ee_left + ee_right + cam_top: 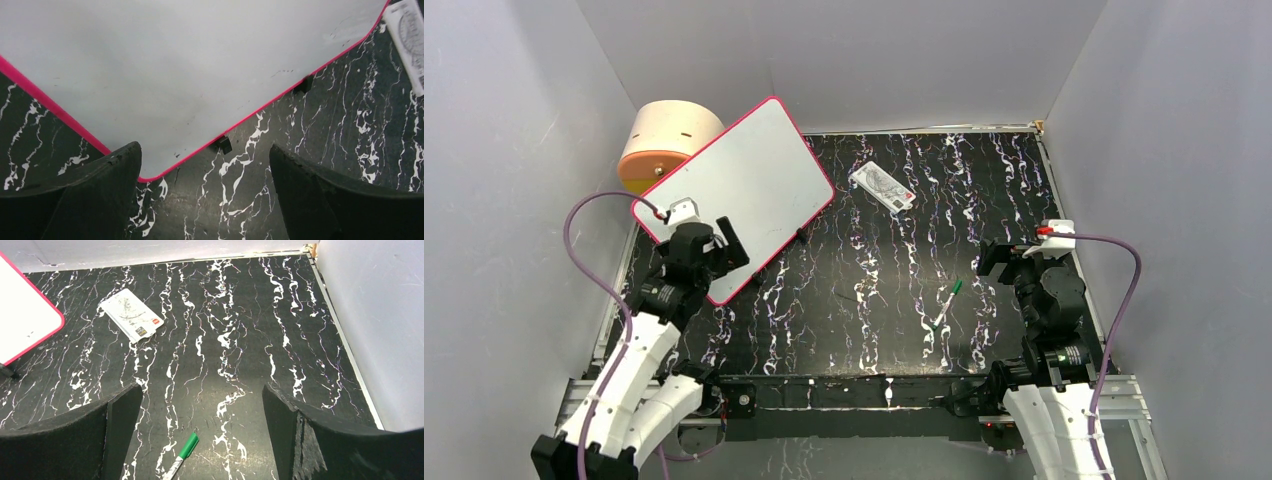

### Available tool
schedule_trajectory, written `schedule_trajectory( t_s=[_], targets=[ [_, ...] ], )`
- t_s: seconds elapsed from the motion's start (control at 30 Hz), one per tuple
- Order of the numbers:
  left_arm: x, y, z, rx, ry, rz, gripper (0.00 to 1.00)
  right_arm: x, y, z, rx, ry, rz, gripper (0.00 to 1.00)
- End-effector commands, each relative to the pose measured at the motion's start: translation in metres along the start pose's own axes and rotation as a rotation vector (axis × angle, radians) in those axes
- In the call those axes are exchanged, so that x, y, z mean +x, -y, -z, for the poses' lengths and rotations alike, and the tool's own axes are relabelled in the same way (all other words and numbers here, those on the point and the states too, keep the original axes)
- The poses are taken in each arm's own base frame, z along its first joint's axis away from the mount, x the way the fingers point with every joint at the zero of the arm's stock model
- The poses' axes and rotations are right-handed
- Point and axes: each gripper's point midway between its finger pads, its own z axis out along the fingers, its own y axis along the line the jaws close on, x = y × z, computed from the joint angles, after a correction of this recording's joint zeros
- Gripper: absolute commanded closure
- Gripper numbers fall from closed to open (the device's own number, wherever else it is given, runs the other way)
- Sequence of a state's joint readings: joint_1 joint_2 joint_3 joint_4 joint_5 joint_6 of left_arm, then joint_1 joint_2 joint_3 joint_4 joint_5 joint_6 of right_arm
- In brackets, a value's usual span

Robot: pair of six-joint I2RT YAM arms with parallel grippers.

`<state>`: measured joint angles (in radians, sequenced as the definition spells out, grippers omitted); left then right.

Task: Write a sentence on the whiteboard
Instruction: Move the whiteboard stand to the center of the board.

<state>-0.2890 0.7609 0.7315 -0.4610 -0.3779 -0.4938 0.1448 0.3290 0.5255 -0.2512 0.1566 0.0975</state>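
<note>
Logged left arm (639, 362) reaching forward from its base at near-left, purple cable (570, 232) looping off the wrist, left claw (204, 156) poised over the near corner of the whiteboard (746, 172). Found its fingers (100, 185) spread wide, gripping nothing; cannot tell whether either touches the board. Logged right arm (1056, 312) drawn up at near-right, right claw (201, 395) aimed forward and down at the tabletop (864, 335), likewise spread wide and empty. Located whiteboard at far-left of tabletop, turned diagonal, pink-red rim, face plain white with a few faint specks; far corner beside a tan cylinder (670, 138) with an orange base. Noted small black tabs (223, 144) poking out under its right-hand edge. Spotted green-capped pen (945, 303) lying loose on the tabletop, just ahead of the right claw, well apart from the board. Spotted printed card (883, 186) flat toward the back, near the board's right corner, not touching it. Recorded tabletop as black with white marbled veins, boxed in by plain grey walls (844, 50) at left, back and right.
</note>
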Motion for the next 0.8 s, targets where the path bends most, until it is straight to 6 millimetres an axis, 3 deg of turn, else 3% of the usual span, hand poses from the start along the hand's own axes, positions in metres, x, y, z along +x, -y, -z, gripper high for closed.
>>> schedule_trajectory(
  t_s=[0.0, 0.23, 0.47, 0.63, 0.77],
  targets=[
    [0.013, 0.004, 0.0, -0.032, -0.12, 0.075, 0.06, -0.031, -0.004, 0.004, -0.021, 0.103, 0.011, 0.01],
    [0.028, 0.009, -0.003, -0.081, -0.19, 0.113, 0.06, -0.031, -0.004, 0.007, -0.021, 0.109, 0.007, 0.01],
    [0.06, 0.024, -0.01, -0.164, -0.176, 0.157, 0.1, -0.031, -0.006, 0.008, -0.036, 0.121, 0.007, 0.01],
    [0.062, 0.03, -0.021, -0.249, -0.1, 0.159, 0.14, -0.032, -0.008, 0.01, -0.046, 0.129, 0.007, 0.01],
    [0.077, 0.031, -0.037, -0.327, -0.119, 0.16, 0.14, -0.031, -0.012, 0.01, -0.06, 0.128, 0.01, 0.01]
  ],
)
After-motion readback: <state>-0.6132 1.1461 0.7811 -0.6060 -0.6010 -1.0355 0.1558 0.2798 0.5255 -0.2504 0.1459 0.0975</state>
